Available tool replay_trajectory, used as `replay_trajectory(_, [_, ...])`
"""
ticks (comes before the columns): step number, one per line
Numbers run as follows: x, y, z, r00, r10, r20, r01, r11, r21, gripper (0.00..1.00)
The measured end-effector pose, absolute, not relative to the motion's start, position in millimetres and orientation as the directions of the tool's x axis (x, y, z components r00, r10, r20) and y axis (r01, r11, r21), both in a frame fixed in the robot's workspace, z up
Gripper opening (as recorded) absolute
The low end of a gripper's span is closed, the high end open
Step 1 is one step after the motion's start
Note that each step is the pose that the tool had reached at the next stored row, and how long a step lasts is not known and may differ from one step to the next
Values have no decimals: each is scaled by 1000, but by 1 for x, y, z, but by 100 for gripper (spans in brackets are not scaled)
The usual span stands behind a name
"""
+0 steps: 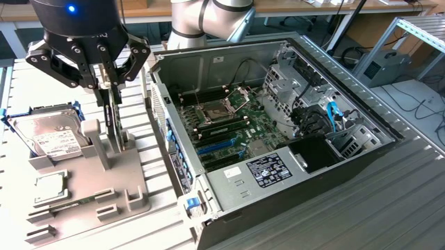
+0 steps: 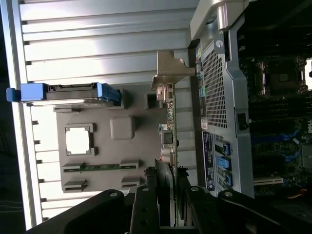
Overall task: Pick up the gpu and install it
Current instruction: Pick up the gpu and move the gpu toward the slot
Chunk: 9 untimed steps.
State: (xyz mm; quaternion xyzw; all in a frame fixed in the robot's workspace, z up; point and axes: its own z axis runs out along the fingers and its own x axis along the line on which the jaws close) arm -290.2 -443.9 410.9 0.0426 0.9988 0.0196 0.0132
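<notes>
Exterior view: the one black gripper (image 1: 110, 86) hangs over the grey fixture tray (image 1: 90, 177), its fingers closed on the top edge of the single gpu (image 1: 113, 122). The card stands upright at the tray's edge, on the side of the open computer case (image 1: 201, 62). One hard drive (image 1: 52, 138) and one CPU (image 1: 51, 187) also sit on the tray.

Wrist view: two fingers (image 2: 146, 204) flank the edge-on gpu (image 2: 168, 141), whose silver bracket (image 2: 171, 68) is at the far end. The tray (image 2: 141, 141) carries one hard drive (image 2: 66, 92), one CPU (image 2: 79, 140) and one memory stick (image 2: 100, 167).

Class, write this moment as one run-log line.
phase: pick | gripper: at gpu top edge | gpu: upright in grey holder, not installed | computer case: open
</notes>
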Motion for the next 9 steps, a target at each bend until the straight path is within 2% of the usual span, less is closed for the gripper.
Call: replay_trajectory(9, [-290,-444,414,-996,86,-25,85,996,40,27])
